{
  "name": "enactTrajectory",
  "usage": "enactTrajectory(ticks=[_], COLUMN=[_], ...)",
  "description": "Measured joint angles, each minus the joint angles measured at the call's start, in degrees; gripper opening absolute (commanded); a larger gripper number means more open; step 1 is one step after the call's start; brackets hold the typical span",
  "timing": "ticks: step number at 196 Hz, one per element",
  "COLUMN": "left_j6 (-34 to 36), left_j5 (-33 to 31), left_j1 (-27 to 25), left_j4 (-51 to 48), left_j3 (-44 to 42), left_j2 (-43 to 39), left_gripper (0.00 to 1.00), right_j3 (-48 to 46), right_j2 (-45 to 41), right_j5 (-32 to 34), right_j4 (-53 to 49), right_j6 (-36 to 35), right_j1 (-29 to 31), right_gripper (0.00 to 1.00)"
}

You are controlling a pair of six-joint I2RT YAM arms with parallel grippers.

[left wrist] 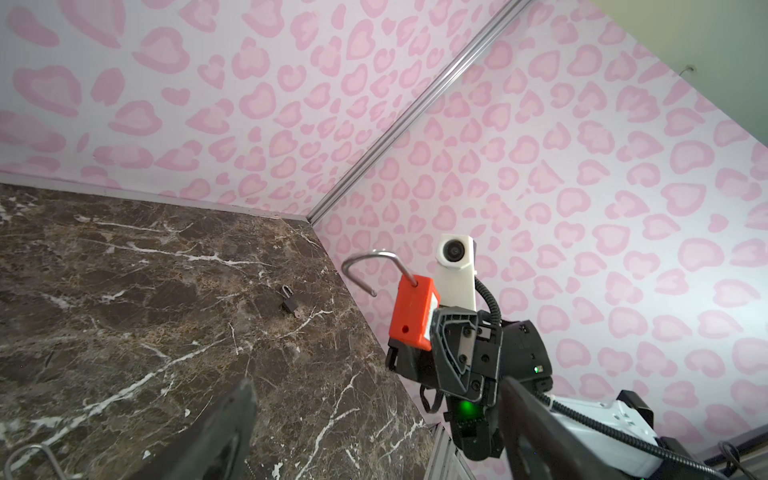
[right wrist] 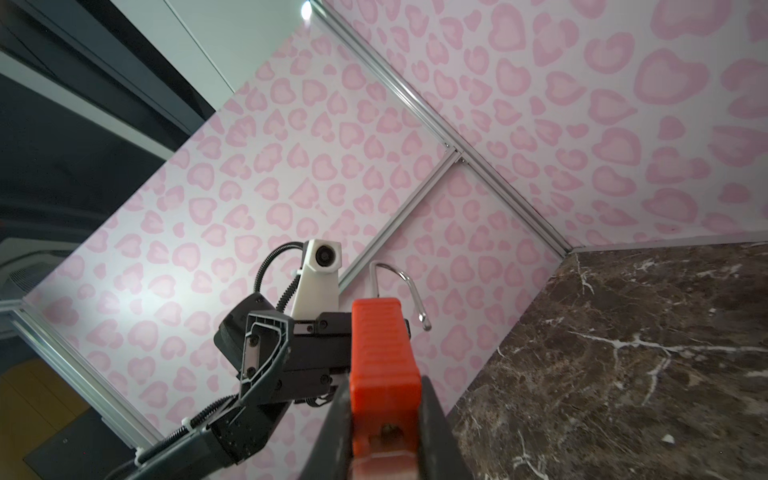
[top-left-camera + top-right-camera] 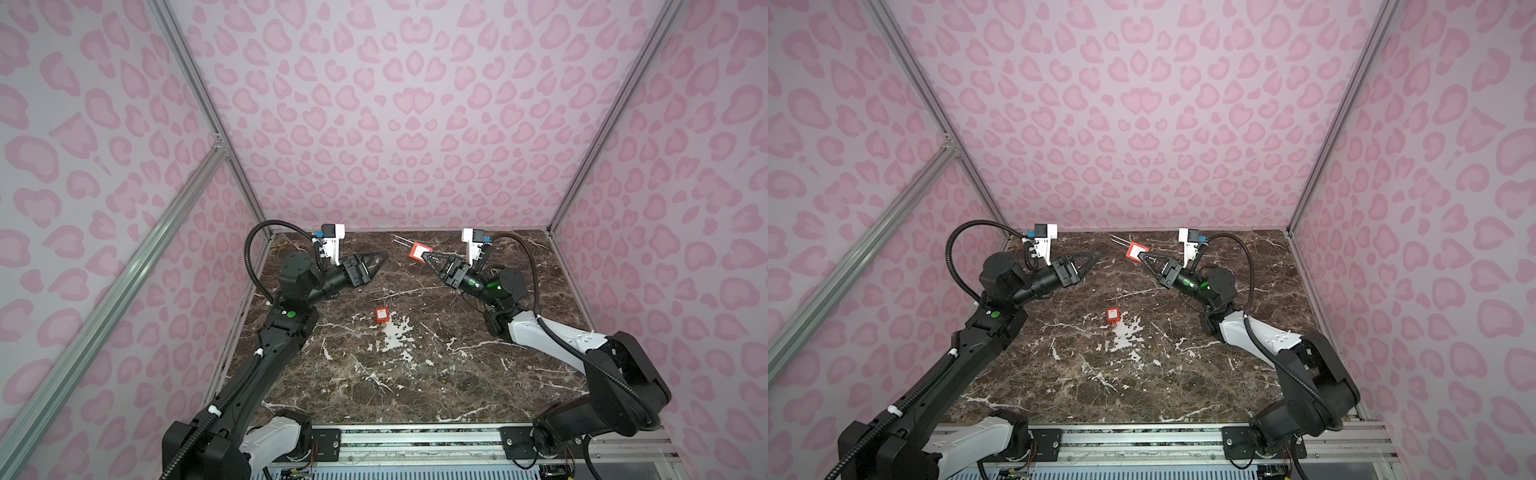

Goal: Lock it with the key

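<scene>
In both top views we find the right gripper (image 3: 424,257) at about 1 o'clock over the marble table (image 3: 415,395), lifted off it and clamped on one end of an orange padlock (image 3: 419,250). That padlock sits near 12 o'clock, and its long shackle (image 3: 401,240) points toward 10 o'clock. The left gripper (image 3: 382,262) hangs at 11 o'clock, facing the padlock across a gap, with nothing in it. Close to the table's centre, a little toward 11 o'clock, an orange block (image 3: 381,314) with a pale label lies flat; we cannot tell whether it is a lock or a key head. From the left wrist we look out between the left gripper's fingers (image 1: 224,432), which stand wide apart and empty. Beyond them the right gripper's jaws pinch the padlock body (image 1: 413,311) from both sides. One leg of the shackle (image 1: 370,259) is out of the body, its free end in the air. On the marble behind, a small dark padlock (image 1: 289,303) lies well apart, and a metal loop (image 1: 25,455) is cut off by the frame edge. From the right wrist the orange body (image 2: 382,353) fills the narrow space between the jaws, with the left gripper just behind it. A small brassy spot (image 2: 388,430) shows at the clamped end; we cannot tell whether a key sits there.
</scene>
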Motion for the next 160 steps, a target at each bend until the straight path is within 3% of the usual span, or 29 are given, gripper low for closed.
enactTrajectory(ticks=[42,65,82,160], left_j6=[7.6,10.2,11.0,11.3], left_j5=[2.8,2.8,3.3,5.7], left_j1=[0.0,0.0,0.0,-0.1], left_j4=[-5.0,-6.8,-7.5,-8.5], left_j3=[2.7,2.9,2.9,3.4], left_j2=[-2.1,-3.5,-3.5,-2.1], left_gripper=[0.88,0.66,0.59,0.54], right_j3=[5.2,6.3,6.5,8.4], right_j2=[-7.5,-9.3,-9.5,-9.4], right_j5=[-5.7,-7.7,-8.9,-14.4], right_j4=[-24.7,-33.1,-36.3,-36.5], right_j6=[-19.9,-26.4,-28.4,-26.6], right_j1=[-0.4,-0.6,-0.6,-0.7], right_gripper=[0.1,0.1,0.1,0.09])
